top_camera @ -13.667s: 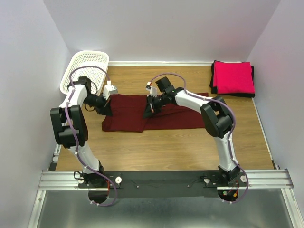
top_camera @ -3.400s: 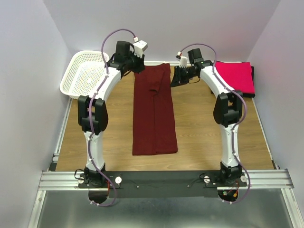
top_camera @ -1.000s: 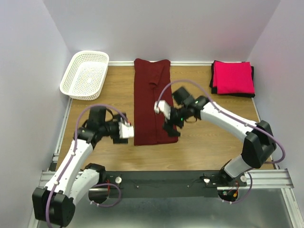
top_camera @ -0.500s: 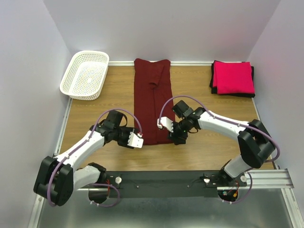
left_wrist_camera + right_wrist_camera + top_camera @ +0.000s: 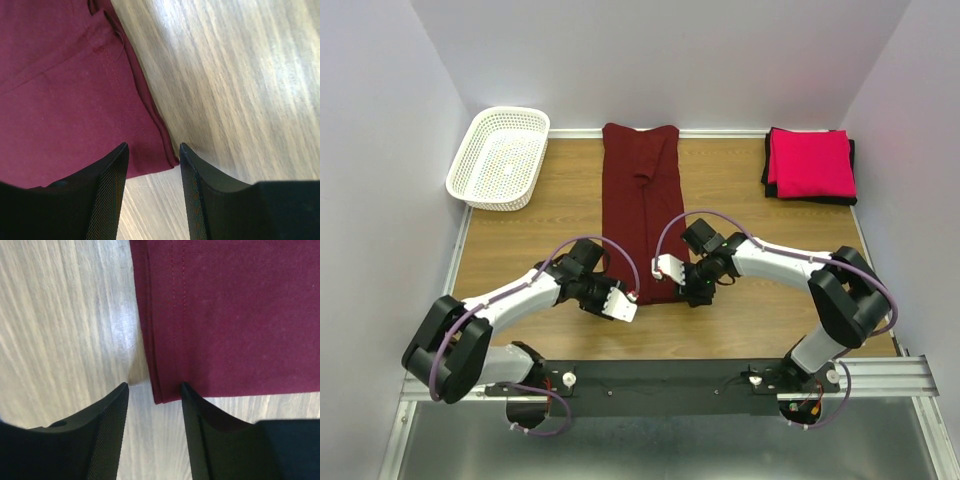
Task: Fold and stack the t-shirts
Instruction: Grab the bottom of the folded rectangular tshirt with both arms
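Note:
A dark maroon t-shirt (image 5: 640, 210), folded into a long strip, lies down the middle of the table. My left gripper (image 5: 632, 297) sits low at its near left corner, and my right gripper (image 5: 688, 293) at its near right corner. In the left wrist view the maroon corner (image 5: 167, 157) lies between the left gripper's (image 5: 153, 146) parted fingers. In the right wrist view the shirt's hemmed corner (image 5: 162, 392) lies between the right gripper's (image 5: 154, 385) fingers, also apart. Neither clamps the cloth. A folded pink-red t-shirt (image 5: 810, 162) rests on a black one (image 5: 767, 182) at the back right.
A white mesh basket (image 5: 500, 155) stands at the back left corner. Walls close the table on the left, back and right. Bare wood shows on both sides of the maroon strip. The metal base rail (image 5: 670, 378) runs along the near edge.
Both arms have swung toward the near edge and down onto the shirt's near corners. Both pairs of jaws have opened from shut to about half.

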Controlling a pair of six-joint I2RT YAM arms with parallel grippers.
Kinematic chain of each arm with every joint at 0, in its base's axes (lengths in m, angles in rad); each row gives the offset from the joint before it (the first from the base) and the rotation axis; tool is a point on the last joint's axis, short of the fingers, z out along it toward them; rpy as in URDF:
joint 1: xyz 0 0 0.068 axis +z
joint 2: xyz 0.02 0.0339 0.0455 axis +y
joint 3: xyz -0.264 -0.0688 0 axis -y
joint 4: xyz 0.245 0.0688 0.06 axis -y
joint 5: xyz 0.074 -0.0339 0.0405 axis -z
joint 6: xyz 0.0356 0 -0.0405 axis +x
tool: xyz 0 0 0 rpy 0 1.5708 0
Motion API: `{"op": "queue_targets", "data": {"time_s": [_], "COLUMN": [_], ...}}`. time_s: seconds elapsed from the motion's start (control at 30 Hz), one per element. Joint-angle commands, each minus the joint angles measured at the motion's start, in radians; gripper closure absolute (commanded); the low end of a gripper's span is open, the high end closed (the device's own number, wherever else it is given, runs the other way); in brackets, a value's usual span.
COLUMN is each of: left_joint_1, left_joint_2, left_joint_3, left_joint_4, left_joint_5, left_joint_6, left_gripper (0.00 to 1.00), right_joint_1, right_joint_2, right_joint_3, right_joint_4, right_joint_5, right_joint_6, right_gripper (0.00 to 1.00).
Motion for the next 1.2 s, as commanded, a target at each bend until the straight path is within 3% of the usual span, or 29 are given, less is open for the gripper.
{"op": "queue_targets", "data": {"time_s": [0.0, 0.1, 0.2, 0.3, 0.4, 0.43, 0.47, 0.77, 1.03, 1.17], "left_joint_1": [-0.013, -0.013, -0.014, -0.016, -0.017, -0.017, -0.017, -0.022, -0.111, -0.111], "left_joint_2": [0.036, 0.060, 0.088, 0.108, 0.099, 0.076, 0.061, -0.085, -0.211, -0.225], "left_joint_3": [-0.005, 0.009, 0.024, 0.033, 0.042, 0.051, 0.058, 0.196, 0.191, 0.236], "left_joint_4": [0.038, 0.039, 0.027, 0.016, -0.002, -0.011, -0.028, -0.201, -0.335, -0.349], "left_joint_5": [-0.059, -0.078, -0.090, -0.101, -0.098, -0.085, -0.078, 0.004, -0.003, 0.018], "left_joint_6": [-0.020, -0.029, -0.025, -0.022, -0.026, -0.031, -0.034, -0.051, -0.085, -0.140], "left_gripper": [0.46, 0.47, 0.53, 0.72, 0.85, 0.88, 1.00, 1.00, 1.00, 1.00], "right_joint_1": [0.008, 0.008, 0.008, 0.008, 0.009, 0.009, 0.009, 0.016, 0.048, 0.046], "right_joint_2": [0.042, 0.051, 0.059, 0.067, 0.053, 0.042, 0.027, -0.176, -0.254, -0.251], "right_joint_3": [-0.022, -0.034, -0.045, -0.048, -0.042, -0.040, -0.040, 0.061, 0.116, 0.170], "right_joint_4": [0.036, 0.048, 0.056, 0.060, 0.056, 0.054, 0.051, -0.110, -0.272, -0.283], "right_joint_5": [0.029, 0.035, 0.046, 0.060, 0.069, 0.072, 0.072, -0.009, -0.103, -0.033], "right_joint_6": [-0.030, -0.030, -0.023, -0.013, 0.021, 0.035, 0.041, 0.154, 0.148, 0.145], "right_gripper": [0.50, 0.53, 0.60, 0.69, 0.88, 0.99, 0.99, 1.00, 0.99, 0.99]}}
